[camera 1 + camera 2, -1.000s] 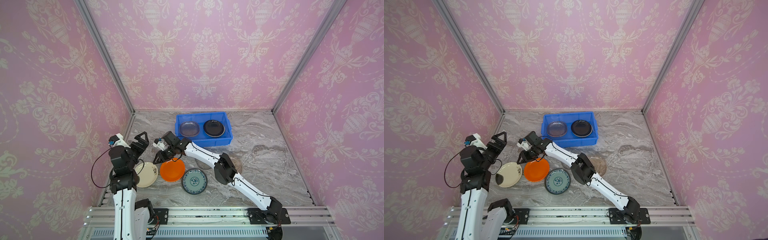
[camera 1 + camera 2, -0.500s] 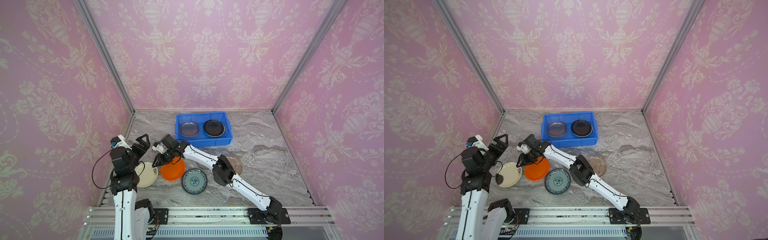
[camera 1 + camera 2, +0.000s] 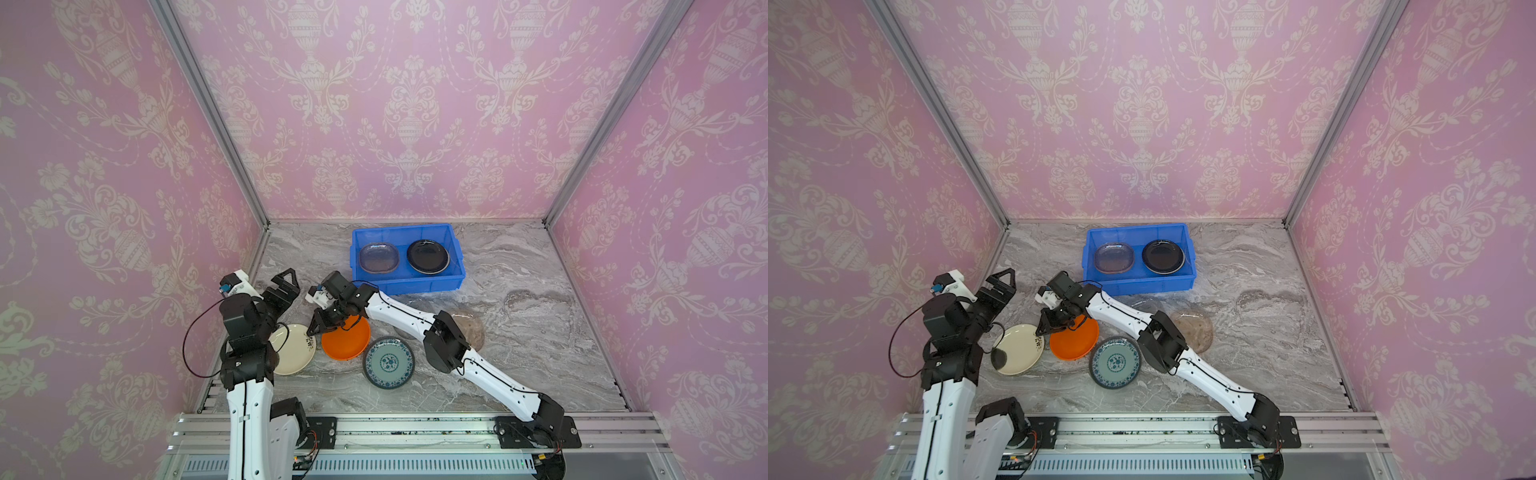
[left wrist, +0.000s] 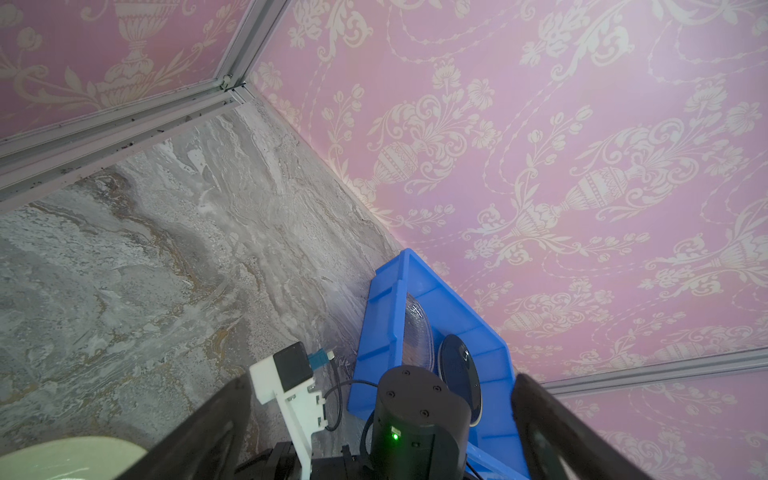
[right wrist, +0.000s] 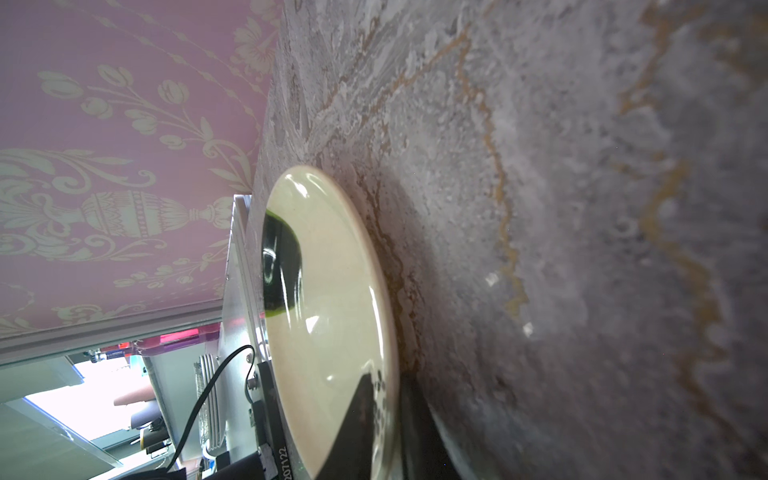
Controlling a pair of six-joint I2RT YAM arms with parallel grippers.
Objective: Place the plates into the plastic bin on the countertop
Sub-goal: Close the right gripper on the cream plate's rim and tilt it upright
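In both top views my right gripper (image 3: pixel 314 328) (image 3: pixel 1044 328) reaches across the middle, low on the countertop (image 3: pixel 519 332) between the orange plate (image 3: pixel 347 343) (image 3: pixel 1075 340) and the cream plate (image 3: pixel 291 349) (image 3: pixel 1017 349). In the right wrist view the right gripper (image 5: pixel 386 399) is shut on the rim of the cream plate (image 5: pixel 332 311), one finger on its face and one outside. My left gripper (image 3: pixel 286 282) (image 4: pixel 380 432) hangs open and empty above the countertop's left side. The blue plastic bin (image 3: pixel 407 286) (image 4: pixel 386 311) holds a grey glass plate (image 3: pixel 379 257) and a black plate (image 3: pixel 428 256).
A teal floral plate (image 3: pixel 388 362) lies near the front beside the orange one. A brownish glass plate (image 3: pixel 469 328) lies right of the right arm's elbow. Pink walls close in three sides; an aluminium rail (image 3: pixel 415 428) runs along the front.
My right gripper has dropped a little toward the front left, onto the cream plate's rim, and its jaws have closed there. The left gripper stays open, barely shifted.
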